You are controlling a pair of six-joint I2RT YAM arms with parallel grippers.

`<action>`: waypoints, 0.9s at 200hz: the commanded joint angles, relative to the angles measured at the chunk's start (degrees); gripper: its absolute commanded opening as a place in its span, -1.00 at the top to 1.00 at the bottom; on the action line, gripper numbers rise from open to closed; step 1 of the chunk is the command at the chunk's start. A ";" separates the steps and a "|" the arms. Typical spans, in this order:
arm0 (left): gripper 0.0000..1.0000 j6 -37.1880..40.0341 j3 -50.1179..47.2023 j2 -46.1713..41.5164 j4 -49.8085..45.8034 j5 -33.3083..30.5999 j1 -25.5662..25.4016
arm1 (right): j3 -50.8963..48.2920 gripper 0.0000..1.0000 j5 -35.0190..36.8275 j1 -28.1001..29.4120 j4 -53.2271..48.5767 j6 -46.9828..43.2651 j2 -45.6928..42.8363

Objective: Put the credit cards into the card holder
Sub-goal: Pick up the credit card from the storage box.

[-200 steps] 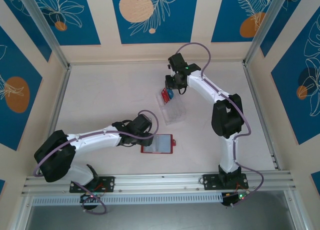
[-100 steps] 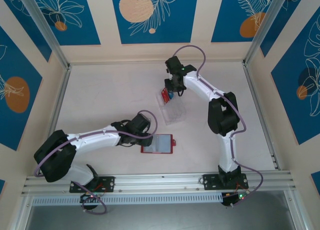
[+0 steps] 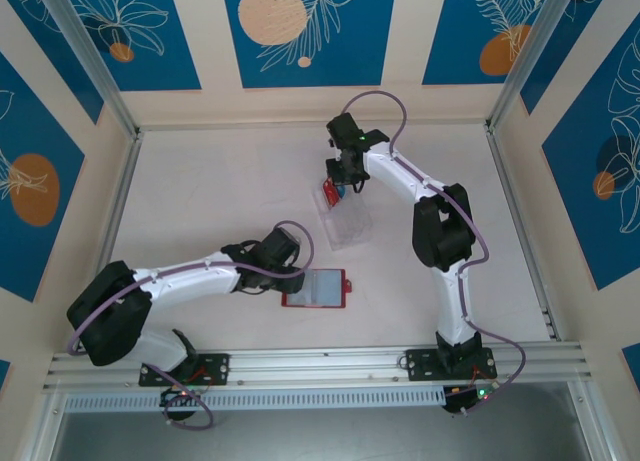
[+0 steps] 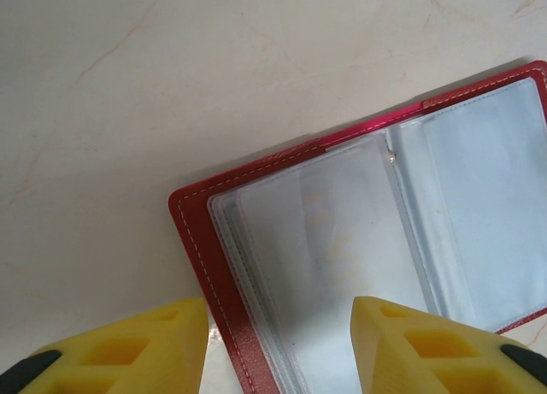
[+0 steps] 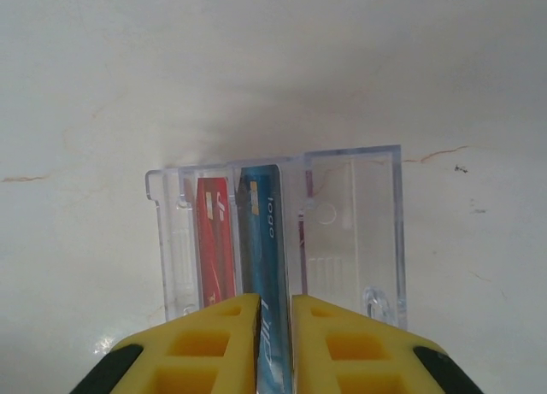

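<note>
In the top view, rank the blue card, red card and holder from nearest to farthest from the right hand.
1. blue card: between the right hand fingers, standing in the tray.
2. red card: next slot, just left of it.
3. holder: farthest, lying open toward the near side.

Blue card (image 5: 267, 240) between my right fingers (image 5: 205, 338): glossy printed plastic.
Tray (image 5: 355, 240) just ahead: clear hard plastic, shiny.
Card holder (image 4: 195, 249) under my left pincer (image 4: 278, 351): red stitched leather-like cover, glossy clear sleeves (image 4: 342, 232).
Table (image 5: 342, 69): matt, pale, faintly veined.
</note>
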 commanded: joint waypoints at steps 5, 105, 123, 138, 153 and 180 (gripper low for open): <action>0.05 -0.13 -0.90 -1.85 -0.93 0.61 0.69 | 1.71 0.63 -1.88 0.60 -1.70 -1.15 0.30; 0.06 -0.51 -1.74 -3.66 -1.59 0.33 0.78 | 4.87 0.63 -2.16 0.95 -4.15 -1.24 3.27; 0.06 -0.43 -1.78 -3.77 -1.63 0.15 0.87 | 4.88 0.68 -2.46 0.95 -4.15 -1.34 3.35; 0.06 -0.48 -1.78 -3.75 -1.68 0.14 0.96 | 5.09 0.79 -2.47 0.95 -4.34 -1.29 3.27; 0.06 -0.57 -1.78 -3.70 -1.71 0.15 1.01 | 5.68 0.90 -2.51 1.03 -4.41 -1.68 3.04; 0.05 0.36 -1.00 -4.10 -3.48 -1.47 1.13 | 9.58 1.00 -0.98 1.13 -6.86 -2.84 3.34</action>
